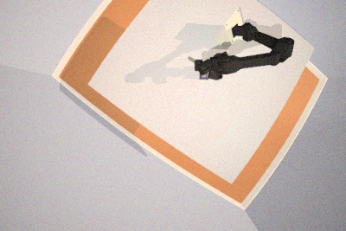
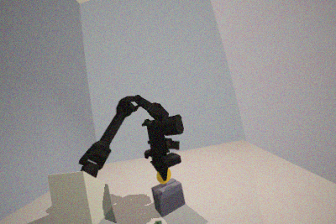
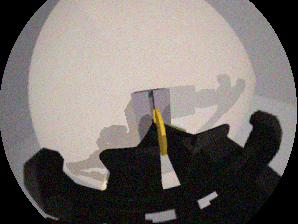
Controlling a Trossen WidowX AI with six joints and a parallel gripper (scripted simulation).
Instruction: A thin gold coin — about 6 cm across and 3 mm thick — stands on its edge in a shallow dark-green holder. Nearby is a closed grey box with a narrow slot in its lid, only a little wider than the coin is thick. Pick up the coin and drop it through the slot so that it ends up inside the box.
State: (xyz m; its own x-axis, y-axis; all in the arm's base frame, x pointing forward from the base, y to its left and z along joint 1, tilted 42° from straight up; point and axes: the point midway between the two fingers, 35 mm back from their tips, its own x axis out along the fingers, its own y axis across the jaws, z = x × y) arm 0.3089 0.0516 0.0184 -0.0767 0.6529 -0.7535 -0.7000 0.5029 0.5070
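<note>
The gold coin [image 2: 169, 174] [image 3: 161, 134] stands upright between the fingers, seen edge-on in the wrist view. My gripper [image 2: 164, 179] [image 3: 156, 124] is shut on it and points down. The grey box [image 2: 170, 200] [image 3: 142, 107] [image 1: 204, 75] is right below; in the exterior view the coin's lower edge shows close above its lid. In the wrist view the dark slot [image 3: 151, 98] runs away from the coin's far end, and the coin leans slightly from its line. The fingers hide the slot's near part. The green holder [image 1: 191, 59] [image 2: 158, 222] is mostly hidden or cut off.
A cream panel [image 1: 233, 25] [image 2: 69, 199] stands by the arm's base. The pale table has an orange border [image 1: 186, 153]. Shadows of the arm and panel fall across the table.
</note>
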